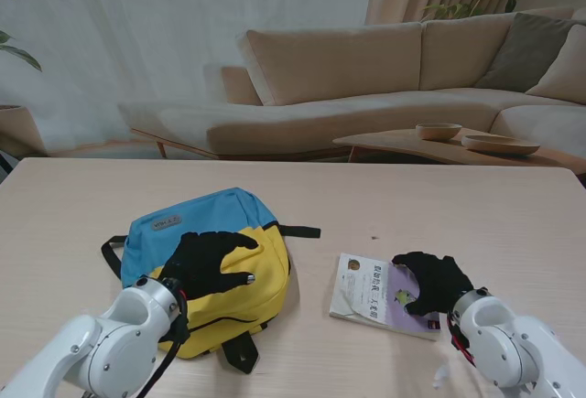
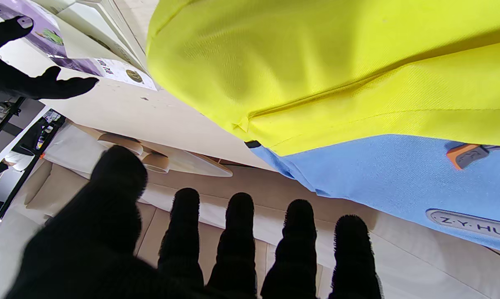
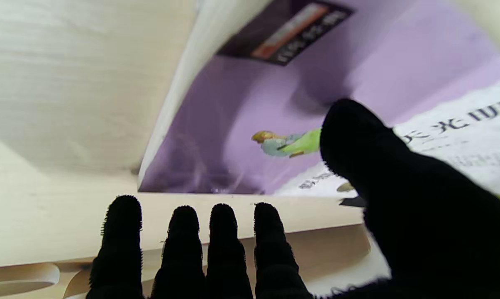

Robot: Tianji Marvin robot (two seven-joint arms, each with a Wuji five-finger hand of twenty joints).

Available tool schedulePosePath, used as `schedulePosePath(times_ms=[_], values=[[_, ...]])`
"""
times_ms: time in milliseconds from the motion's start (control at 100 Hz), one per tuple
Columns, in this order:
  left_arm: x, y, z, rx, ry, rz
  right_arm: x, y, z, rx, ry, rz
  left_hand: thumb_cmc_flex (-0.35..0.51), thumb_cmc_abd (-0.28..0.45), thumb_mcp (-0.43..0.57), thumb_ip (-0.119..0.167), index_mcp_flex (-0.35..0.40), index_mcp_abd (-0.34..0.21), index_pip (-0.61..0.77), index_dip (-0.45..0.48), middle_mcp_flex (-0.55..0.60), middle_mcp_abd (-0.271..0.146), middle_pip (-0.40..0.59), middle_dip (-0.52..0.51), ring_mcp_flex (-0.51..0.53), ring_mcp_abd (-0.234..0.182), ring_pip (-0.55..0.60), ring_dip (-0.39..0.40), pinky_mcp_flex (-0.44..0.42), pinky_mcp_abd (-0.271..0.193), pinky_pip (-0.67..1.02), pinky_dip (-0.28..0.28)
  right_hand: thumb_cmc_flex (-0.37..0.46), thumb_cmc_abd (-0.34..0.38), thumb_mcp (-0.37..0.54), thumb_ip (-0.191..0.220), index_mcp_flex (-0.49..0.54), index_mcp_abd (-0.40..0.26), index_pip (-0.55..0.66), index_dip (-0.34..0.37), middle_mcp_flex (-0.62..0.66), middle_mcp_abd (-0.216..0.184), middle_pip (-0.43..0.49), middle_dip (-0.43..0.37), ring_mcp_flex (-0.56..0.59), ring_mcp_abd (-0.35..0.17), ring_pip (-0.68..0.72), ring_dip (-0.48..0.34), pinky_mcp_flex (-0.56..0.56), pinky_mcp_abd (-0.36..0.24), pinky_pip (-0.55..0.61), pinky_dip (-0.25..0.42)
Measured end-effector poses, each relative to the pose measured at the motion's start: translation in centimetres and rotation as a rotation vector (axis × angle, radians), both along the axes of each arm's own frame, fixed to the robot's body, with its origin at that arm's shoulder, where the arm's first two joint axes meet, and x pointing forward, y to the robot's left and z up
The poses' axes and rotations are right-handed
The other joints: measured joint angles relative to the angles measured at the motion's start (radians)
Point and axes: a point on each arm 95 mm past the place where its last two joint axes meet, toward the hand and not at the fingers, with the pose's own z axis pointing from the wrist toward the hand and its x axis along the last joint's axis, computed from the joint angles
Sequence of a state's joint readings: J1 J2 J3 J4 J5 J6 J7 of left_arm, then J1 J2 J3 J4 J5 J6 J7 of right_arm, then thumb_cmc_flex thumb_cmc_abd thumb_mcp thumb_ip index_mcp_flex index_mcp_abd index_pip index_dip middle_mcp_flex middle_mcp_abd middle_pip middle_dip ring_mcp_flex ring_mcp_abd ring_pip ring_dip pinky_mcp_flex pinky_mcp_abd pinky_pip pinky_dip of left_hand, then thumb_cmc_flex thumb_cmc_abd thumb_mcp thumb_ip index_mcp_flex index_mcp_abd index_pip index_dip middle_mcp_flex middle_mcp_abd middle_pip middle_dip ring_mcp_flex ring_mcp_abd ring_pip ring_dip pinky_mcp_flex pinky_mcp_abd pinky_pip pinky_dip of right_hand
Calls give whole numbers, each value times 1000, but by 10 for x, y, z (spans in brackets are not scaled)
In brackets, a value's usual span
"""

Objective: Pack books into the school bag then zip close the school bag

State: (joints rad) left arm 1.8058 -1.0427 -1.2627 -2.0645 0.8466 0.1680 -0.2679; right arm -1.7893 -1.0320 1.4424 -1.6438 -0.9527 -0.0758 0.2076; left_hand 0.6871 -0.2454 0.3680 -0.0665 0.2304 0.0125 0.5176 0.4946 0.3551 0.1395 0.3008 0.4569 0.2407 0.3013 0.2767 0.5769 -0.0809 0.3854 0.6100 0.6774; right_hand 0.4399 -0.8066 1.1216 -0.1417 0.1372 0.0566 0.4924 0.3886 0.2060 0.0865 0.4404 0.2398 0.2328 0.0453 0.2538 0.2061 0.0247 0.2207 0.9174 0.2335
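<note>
The right hand (image 1: pixel 428 281) is seen with its black-gloved fingers (image 3: pixel 225 245) straight and spread, thumb held apart, above the near right part of the book (image 1: pixel 380 295). Nothing is gripped; whether the thumb touches the cover cannot be told. The posture is judged to be an approach for a grasp at the book's right edge.

The left hand (image 1: pixel 209 263) is likewise open, fingers (image 2: pixel 237 245) extended and separated, hovering over the yellow front of the school bag (image 1: pixel 206 261). Nothing is held. Its position is judged to be a preparation for steadying the bag or reaching its opening; contact with the fabric cannot be confirmed.

The book is a thin softcover, lying flat, with a purple and white glossy cover, printed characters and a small green figure. It is placed to the right of the bag, apart from it, not yet packed.

The bag lies flat at left centre of the table (image 1: pixel 476 206), blue woven cloth on the far part, yellow on the near part, with black straps and a grey label. A stitched seam is visible across the yellow panel. Its zip cannot be made out clearly.

The table is pale wood grain, smooth and matt.
</note>
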Motion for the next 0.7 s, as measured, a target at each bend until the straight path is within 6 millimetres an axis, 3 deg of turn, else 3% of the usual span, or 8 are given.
schedulePosePath(times_ms=[70,220,400,700], values=[[0,0,0,1,0,0,0,0,-2,-9,30,7,0,0,0,0,0,0,0,0,0,0,0,0,0,0,0,0,1,0,0,0,-6,-1,14,4,-12,0,-20,-6,0,10,-4,0,-9,0,-11,-4,-2,1,-11,-2],[-1,0,0,1,1,0,3,1,-2,-24,29,17,0,0,1,0,0,0,0,0,0,0,0,0,0,0,0,0,1,0,0,0,-12,-60,16,-5,-10,0,-23,2,14,16,160,53,2,0,42,14,1,2,-11,-3],[-2,1,-1,4,0,2,7,5,-3,-57,-29,27,0,0,11,0,0,0,0,0,0,0,0,0,0,0,0,0,1,0,0,0,11,-167,105,-9,45,1,-1,0,138,20,452,175,60,0,243,124,35,3,61,11],[-3,2,-1,16,-6,0,14,11,-5,-66,-81,24,0,0,11,0,0,0,0,0,0,-1,0,0,0,-1,0,0,1,0,0,0,21,-260,154,-42,123,3,88,-23,229,13,576,346,135,0,512,258,77,20,104,48]])
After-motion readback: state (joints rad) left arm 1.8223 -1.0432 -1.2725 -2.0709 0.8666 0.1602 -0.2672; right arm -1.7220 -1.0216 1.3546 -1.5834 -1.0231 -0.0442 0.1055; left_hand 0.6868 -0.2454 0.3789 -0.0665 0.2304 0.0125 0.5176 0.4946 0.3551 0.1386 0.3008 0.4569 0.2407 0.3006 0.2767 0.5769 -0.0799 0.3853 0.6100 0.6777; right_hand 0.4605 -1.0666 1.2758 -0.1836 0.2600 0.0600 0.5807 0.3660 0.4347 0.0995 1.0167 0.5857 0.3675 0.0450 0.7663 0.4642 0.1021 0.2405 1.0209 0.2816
